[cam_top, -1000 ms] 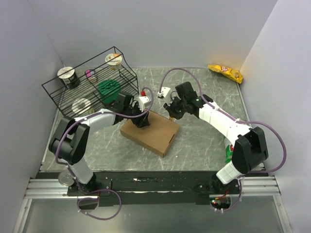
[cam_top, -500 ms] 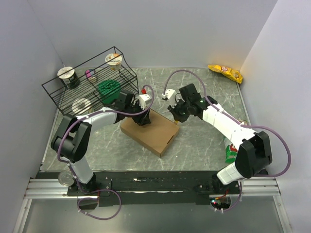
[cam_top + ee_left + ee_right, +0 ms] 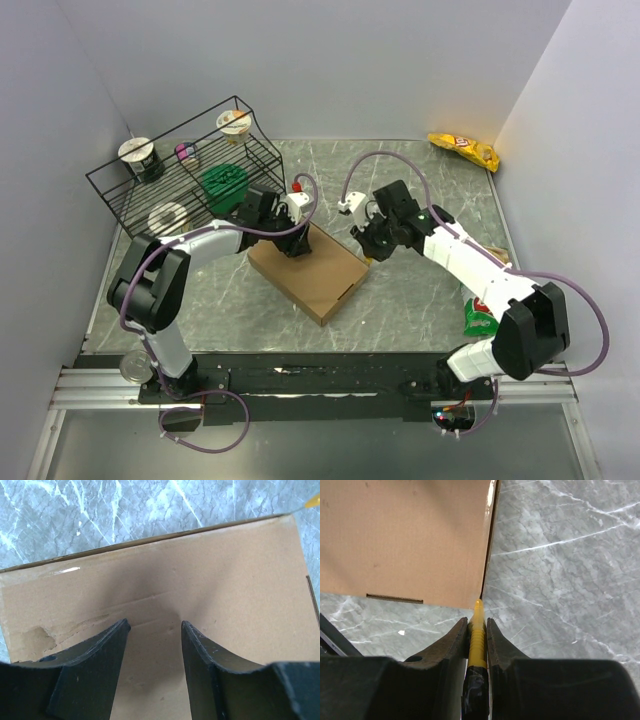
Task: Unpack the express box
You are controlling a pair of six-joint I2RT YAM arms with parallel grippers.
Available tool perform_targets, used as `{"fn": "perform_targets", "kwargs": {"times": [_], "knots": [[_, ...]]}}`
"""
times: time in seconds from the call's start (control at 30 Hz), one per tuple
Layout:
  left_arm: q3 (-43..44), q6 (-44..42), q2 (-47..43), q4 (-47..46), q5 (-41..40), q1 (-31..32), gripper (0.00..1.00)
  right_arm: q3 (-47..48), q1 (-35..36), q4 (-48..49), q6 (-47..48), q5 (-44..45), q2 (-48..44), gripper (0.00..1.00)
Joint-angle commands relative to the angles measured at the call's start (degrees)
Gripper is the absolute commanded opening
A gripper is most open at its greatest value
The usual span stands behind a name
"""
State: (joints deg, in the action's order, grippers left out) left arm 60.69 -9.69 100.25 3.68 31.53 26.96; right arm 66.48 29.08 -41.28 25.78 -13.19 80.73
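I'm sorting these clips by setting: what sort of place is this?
Probably a lab test cell, not a home or warehouse: two white-and-black robot arms bolted to a metal rail, a grey marble-patterned tabletop boxed in by plain pale walls, and a stocked black wire rack.

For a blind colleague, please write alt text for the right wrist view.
The right gripper holds a thin yellow tool whose tip is at a corner of the brown express box. The box lies on a grey marbled table.
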Motion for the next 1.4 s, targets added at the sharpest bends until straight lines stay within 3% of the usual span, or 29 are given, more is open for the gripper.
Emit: {"fn": "perform_targets", "kwargs": {"times": [0.0, 0.53, 0.7, 0.87, 1.03, 1.23, 1.37], "knots": [[-3.5, -0.3, 6.1, 11.2, -12.2, -0.9, 0.56, -2.5, -0.1, -11.3, -1.7, 0.0, -3.3, 0.00], [-3.5, -0.7, 5.3, 11.0, -12.3, -0.9, 0.58, -0.4, -3.2, -17.2, -1.0, 3.5, -15.6, 0.00], [0.8, -1.7, 1.4, 14.9, -5.4, -0.9, 0.68, -4.1, -8.2, -7.3, -3.8, 1.9, -15.1, 0.00], [11.0, -5.2, -6.4, 23.0, 0.4, -0.9, 0.73, 1.1, -11.4, -0.5, -6.8, 0.7, -5.9, 0.00], [12.4, -15.2, -12.8, 32.5, -3.4, -0.9, 0.75, 4.4, -11.6, 6.5, -9.1, -1.7, -0.9, 0.00], [3.0, -29.3, -21.0, 38.9, -12.4, -1.1, 0.76, 7.8, -11.6, 10.4, -12.8, -3.8, 3.9, 0.00], [-5.7, -27.7, -25.7, 34.2, -21.9, -3.0, 0.81, 8.6, -11.6, 12.5, -16.1, -4.6, 5.9, 0.00]]}}
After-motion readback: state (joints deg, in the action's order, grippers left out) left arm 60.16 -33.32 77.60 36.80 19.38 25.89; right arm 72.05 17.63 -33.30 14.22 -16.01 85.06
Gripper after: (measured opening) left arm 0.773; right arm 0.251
